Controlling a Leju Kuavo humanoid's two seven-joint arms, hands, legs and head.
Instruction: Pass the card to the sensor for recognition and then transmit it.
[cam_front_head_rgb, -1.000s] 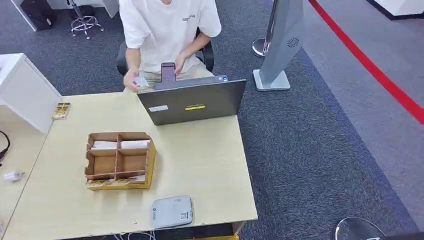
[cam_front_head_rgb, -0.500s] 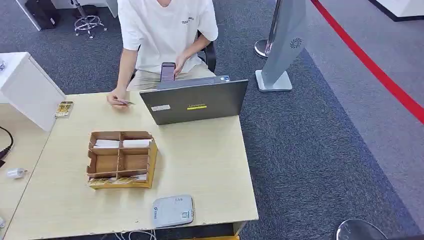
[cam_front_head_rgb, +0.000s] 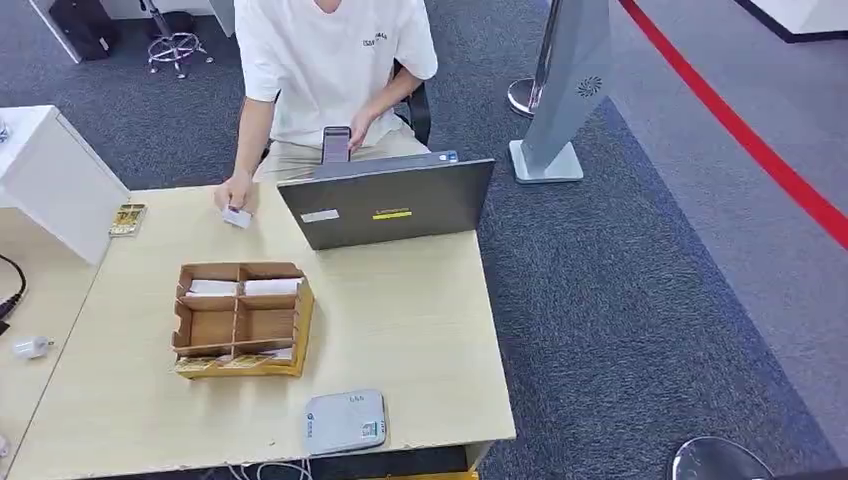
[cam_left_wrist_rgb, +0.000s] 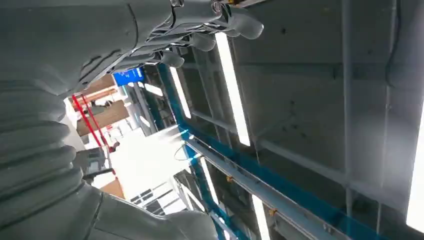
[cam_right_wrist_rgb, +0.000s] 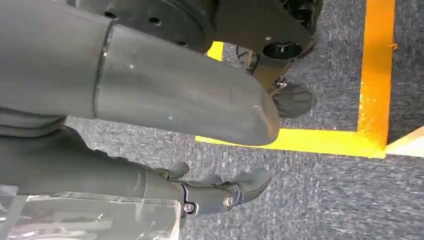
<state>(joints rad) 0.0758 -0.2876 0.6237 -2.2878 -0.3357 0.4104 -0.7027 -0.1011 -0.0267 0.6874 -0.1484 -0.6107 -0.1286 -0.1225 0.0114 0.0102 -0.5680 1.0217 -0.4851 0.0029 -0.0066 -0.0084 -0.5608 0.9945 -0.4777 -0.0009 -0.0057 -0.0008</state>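
A person's hand (cam_front_head_rgb: 236, 192) is pressing a white card (cam_front_head_rgb: 237, 216) onto the counter (cam_front_head_rgb: 420, 320) at 12 o'clock from the cardboard organizer (cam_front_head_rgb: 240, 320), beside the laptop (cam_front_head_rgb: 388, 203). The grey sensor (cam_front_head_rgb: 345, 422) is lying at the counter's near edge, at 5 o'clock from the organizer. The left robot hand (cam_left_wrist_rgb: 200, 30) is pointing at ceiling lights, fingers loosely curled, holding nothing. The right robot hand (cam_right_wrist_rgb: 210, 192) is hanging over carpet, fingers apart, holding nothing.
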